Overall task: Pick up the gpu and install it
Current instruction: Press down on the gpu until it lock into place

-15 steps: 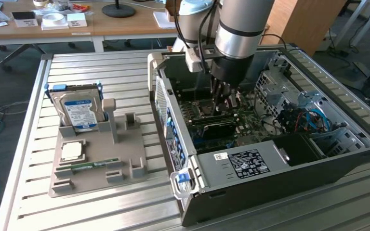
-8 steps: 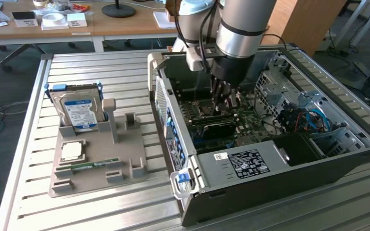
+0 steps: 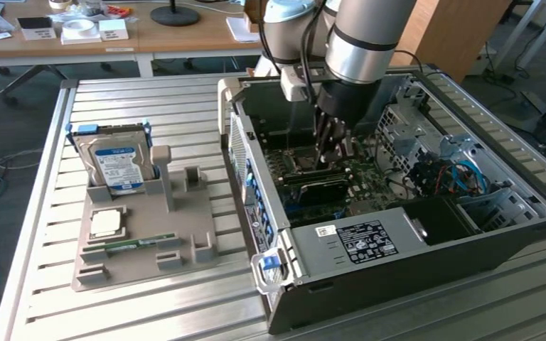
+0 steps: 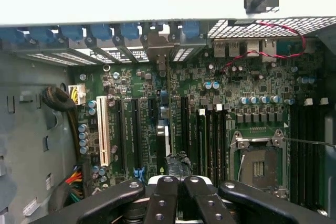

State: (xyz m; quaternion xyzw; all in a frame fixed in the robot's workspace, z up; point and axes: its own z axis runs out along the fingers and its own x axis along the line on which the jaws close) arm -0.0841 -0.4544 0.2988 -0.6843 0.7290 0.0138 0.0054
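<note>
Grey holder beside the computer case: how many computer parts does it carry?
3. A hard drive stands upright at the grey holder's far end, a CPU lies flat near its middle, and a green RAM stick lies nearer the camera. Its posts may hide more.

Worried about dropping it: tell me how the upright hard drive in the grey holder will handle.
Likely stiff: the hard drive has a metal casing. Standing on edge in the grey holder, it may tip if pushed sideways.
</note>
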